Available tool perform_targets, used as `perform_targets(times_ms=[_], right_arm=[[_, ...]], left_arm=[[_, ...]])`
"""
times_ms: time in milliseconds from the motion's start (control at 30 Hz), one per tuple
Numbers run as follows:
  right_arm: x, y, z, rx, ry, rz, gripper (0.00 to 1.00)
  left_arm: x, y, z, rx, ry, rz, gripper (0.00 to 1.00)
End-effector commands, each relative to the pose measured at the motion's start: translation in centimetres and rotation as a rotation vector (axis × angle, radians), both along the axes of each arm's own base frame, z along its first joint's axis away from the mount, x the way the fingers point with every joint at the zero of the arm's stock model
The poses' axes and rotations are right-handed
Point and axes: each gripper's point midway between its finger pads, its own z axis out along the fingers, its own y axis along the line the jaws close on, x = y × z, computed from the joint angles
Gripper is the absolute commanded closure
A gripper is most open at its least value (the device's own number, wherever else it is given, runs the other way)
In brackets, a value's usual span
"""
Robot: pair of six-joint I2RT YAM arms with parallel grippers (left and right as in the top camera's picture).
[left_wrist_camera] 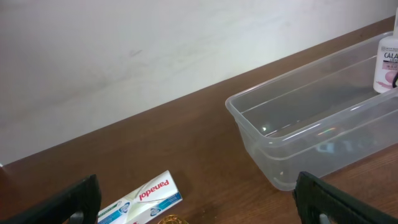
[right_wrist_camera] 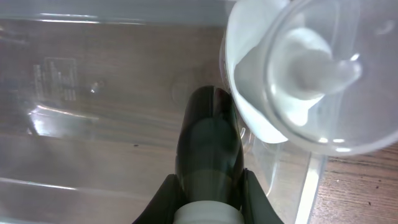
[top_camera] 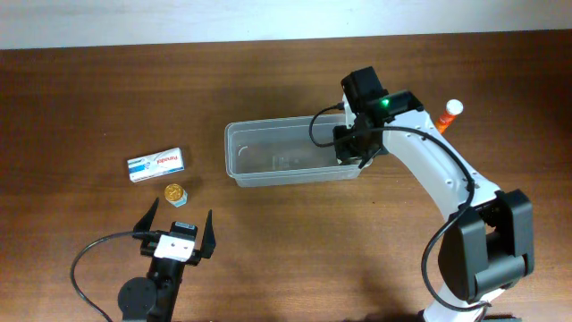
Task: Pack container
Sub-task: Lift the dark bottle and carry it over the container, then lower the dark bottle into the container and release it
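Container (top_camera: 290, 154) mid-table (top_camera: 89, 107), lying lengthwise left to right. Right claw (top_camera: 354, 145) at its right end, clamped on dark glossy bottle (right_wrist_camera: 208, 143) — white bottle (right_wrist_camera: 292, 68) just beside, at same end. Left claw (top_camera: 182, 218) spread wide apart — near medicine box (top_camera: 156, 164), well apart from container.

"Panadol" on box (left_wrist_camera: 144, 196); "CALA" on bottle (left_wrist_camera: 387, 62)
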Motion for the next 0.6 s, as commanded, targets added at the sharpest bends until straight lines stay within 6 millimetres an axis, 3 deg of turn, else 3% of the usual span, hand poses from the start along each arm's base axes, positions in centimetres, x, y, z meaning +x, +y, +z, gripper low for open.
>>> perform_targets(times_ms=[0,233,300,567], right_arm=[[0.09,-0.26,-0.28,-0.025,-0.007,-0.025,0.85],[0.08,-0.26,-0.35,-0.025,-0.005,-0.025,0.85],[0.08,-0.26,-0.35,-0.025,-0.005,-0.025,0.76],[0.07,-0.26,-0.35,-0.026,-0.005,-0.025,0.75]], left_arm=[[0.03,0.27,-0.15,-0.003,-0.001,0.014,0.01],[0.03,0.27,-0.17,-0.003,-0.001,0.014,0.01],[0.03,0.27,-0.15,-0.003,-0.001,0.014,0.01],[0.03,0.27,-0.17,-0.003,-0.001,0.014,0.01]])
